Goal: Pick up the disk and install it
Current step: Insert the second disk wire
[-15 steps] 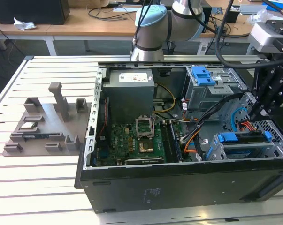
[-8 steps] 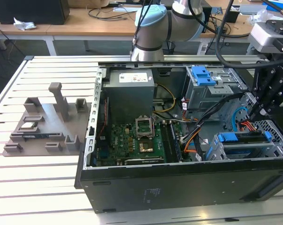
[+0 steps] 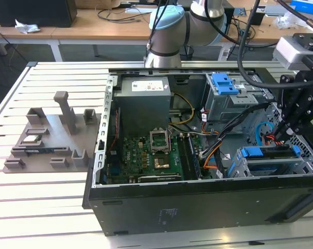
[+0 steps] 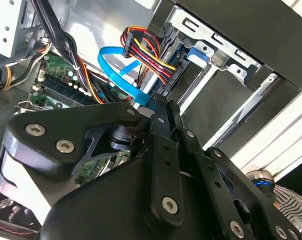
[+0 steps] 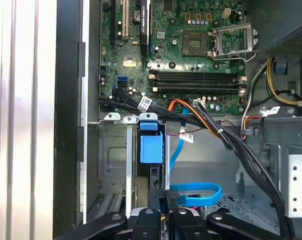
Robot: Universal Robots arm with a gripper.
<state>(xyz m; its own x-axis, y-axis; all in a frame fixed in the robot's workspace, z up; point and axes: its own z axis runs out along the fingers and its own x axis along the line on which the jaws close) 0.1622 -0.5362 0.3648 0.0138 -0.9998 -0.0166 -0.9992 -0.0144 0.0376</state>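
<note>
The jaws stand drawn close together with something most likely between them. The gripper [image 3: 282, 139] hangs inside the computer case [image 3: 198, 205], near the case's end at the exterior view's right.

Outside the case, off its end at the exterior view's left, a grey parts fixture [image 3: 52, 140] lies on the slatted table [image 3: 42, 207]. Inside, next to that same end wall, sit the grey power-supply box [image 3: 144, 101] and the motherboard [image 3: 146, 161]. Further along, bundled cables [image 3: 213, 150] cross toward the drive cage [image 3: 239, 104].

The disk [image 3: 270, 165] lies low in the case at the end toward the exterior view's right, already within its bay, its blue bracket on top and its long axis running along the case's long side wall. The gripper's tips are directly above the disk, just beside the bracket; contact cannot be judged. In the first wrist view the disk [image 5: 151, 147] lies straight ahead of the gripper [image 5: 168, 196], edge-on in the metal slot, beside a looped blue data cable [image 5: 196, 192].
</note>
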